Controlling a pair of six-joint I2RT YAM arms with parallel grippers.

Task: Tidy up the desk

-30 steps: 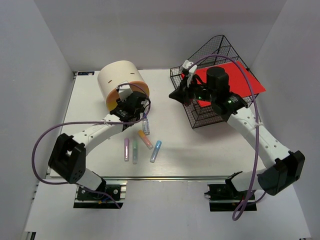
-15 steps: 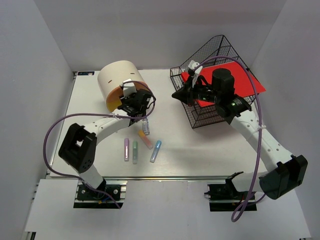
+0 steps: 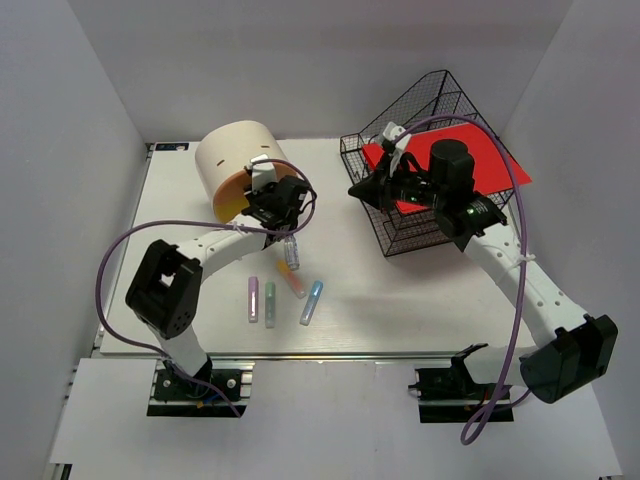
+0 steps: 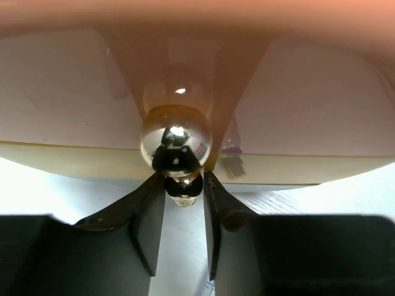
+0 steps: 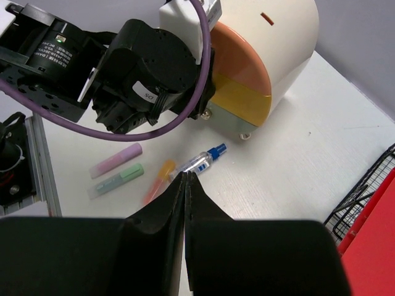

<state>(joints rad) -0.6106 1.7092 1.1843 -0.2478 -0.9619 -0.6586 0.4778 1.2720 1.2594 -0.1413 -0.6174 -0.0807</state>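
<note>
The white desk [image 3: 400, 290] carries a cream-and-orange round drawer box [image 3: 235, 160] at the back left. My left gripper [image 3: 262, 205] is pressed up to the box front. In the left wrist view its fingers [image 4: 154, 203] stand a little apart, tips on either side of the underside of the chrome drawer knob [image 4: 176, 142], so my left gripper [image 4: 183, 179] is open. My right gripper [image 3: 355, 190] hovers beside the black wire basket [image 3: 420, 225]; in its wrist view my right gripper [image 5: 187, 176] is shut and holds nothing.
A small spray bottle [image 3: 291, 252] lies below the box. Pink [image 3: 253, 298], green [image 3: 269, 300], orange [image 3: 291, 280] and blue [image 3: 311, 301] highlighters lie near the front middle. A red sheet [image 3: 480, 160] rests in the basket. An aluminium rail [image 3: 330, 355] runs along the front edge.
My left gripper has moved up to the drawer box front and its jaws have narrowed around the knob. My right arm has drifted slightly right, still shut.
</note>
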